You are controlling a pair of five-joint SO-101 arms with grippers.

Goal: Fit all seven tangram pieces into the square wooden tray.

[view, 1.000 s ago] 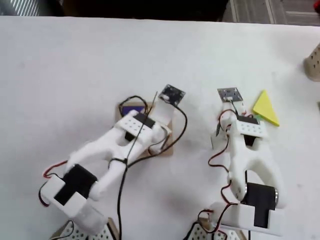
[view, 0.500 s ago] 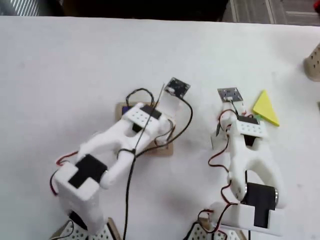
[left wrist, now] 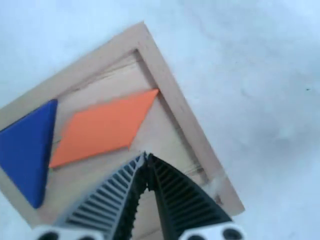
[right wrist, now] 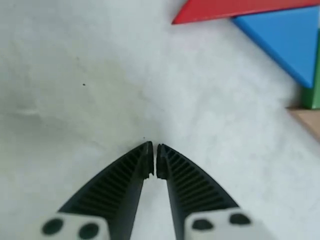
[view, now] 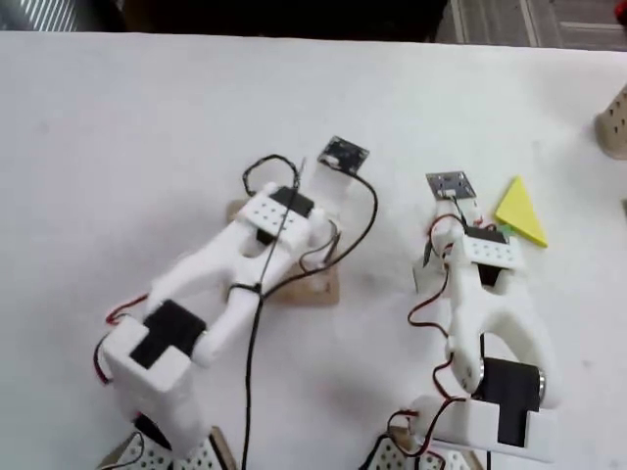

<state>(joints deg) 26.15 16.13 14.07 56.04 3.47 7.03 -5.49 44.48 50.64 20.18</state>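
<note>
Tangram pieces (left wrist: 102, 127) look flat, stiff and light, so I'd pinch the edges. Left gripper (left wrist: 147, 161) and right gripper (right wrist: 154, 152) are both clenched, empty.

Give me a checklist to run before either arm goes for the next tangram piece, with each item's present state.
1. Check left gripper is empty: ok, shut on nothing above the tray.
2. Check right gripper is ready to pick: not ok, shut over bare table; open it first.
3. Placed pieces seated: ok, orange parallelogram and blue triangle lie flat inside the tray.
4. Room in the tray: ok, bare wood shows beside them.
5. Next piece free: ok, yellow triangle lies flat on the table beside the right arm; a red piece lies ahead of the right gripper.
6. All seven pieces located: cannot tell.
</note>
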